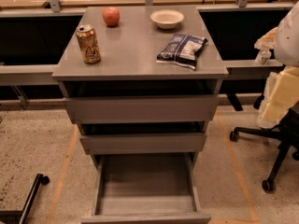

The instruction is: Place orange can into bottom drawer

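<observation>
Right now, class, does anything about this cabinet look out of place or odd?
Nothing spilled or damaged. The orange can stands upright on the cabinet top; the bottom drawer is pulled open. The gripper is in view.

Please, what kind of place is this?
Probably an office or lab workspace: a grey three-drawer cabinet stands on a speckled floor marked with orange tape lines, next to a black wheeled office chair base. The gripper is in view.

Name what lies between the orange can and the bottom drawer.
In the camera view, the top drawer and middle drawer; gripper at the right edge.
</observation>
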Action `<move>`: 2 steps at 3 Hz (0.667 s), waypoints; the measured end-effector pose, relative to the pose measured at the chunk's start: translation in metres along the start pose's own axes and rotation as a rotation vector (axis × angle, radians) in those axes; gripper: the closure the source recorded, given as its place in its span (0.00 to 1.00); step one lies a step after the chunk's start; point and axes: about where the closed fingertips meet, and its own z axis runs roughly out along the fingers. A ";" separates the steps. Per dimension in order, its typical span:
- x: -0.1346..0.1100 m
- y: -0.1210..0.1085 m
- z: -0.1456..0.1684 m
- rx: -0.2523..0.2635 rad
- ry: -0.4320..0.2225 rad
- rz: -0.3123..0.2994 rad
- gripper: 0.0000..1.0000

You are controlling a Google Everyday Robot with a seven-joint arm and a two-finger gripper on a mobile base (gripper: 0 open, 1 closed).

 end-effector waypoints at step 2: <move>-0.027 -0.015 0.015 -0.013 -0.088 -0.024 0.00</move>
